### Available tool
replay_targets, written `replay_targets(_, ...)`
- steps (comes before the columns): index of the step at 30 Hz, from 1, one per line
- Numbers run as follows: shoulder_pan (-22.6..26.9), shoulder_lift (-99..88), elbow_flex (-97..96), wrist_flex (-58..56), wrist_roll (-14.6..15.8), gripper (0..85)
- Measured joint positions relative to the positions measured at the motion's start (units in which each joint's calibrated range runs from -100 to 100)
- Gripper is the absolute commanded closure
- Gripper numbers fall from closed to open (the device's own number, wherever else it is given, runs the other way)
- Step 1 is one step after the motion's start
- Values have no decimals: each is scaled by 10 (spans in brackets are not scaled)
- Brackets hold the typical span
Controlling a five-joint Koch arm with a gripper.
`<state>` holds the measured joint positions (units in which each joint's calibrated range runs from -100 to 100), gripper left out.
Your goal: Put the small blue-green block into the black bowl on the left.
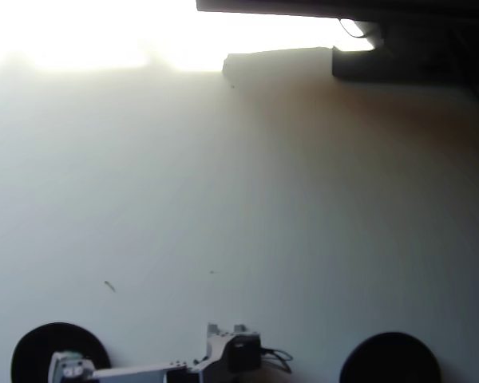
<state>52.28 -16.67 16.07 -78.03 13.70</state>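
Note:
In the overhead view a black bowl (30, 351) sits at the bottom left edge of the white table (239, 207). My gripper (70, 369) reaches left from the arm's body (227, 351) and hangs over that bowl's right half. The picture is hazy and the jaws are too small and blurred to tell whether they are open or shut. A faint greenish tint shows at the gripper tip, but I cannot make out the small blue-green block as a distinct thing. It does not show anywhere on the table.
A second, identical black bowl (391, 361) sits at the bottom right. Dark equipment (383, 48) lines the top right edge. Strong glare washes out the top left. A tiny speck (109, 286) lies on the table above the left bowl.

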Motion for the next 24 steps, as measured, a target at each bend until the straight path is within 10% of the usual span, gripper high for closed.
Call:
replay_targets(10,11,1,-5,10,-11,723)
replay_targets(16,0,18,-4,17,-26,402)
replay_targets(24,-61,-23,-84,9,-38,364)
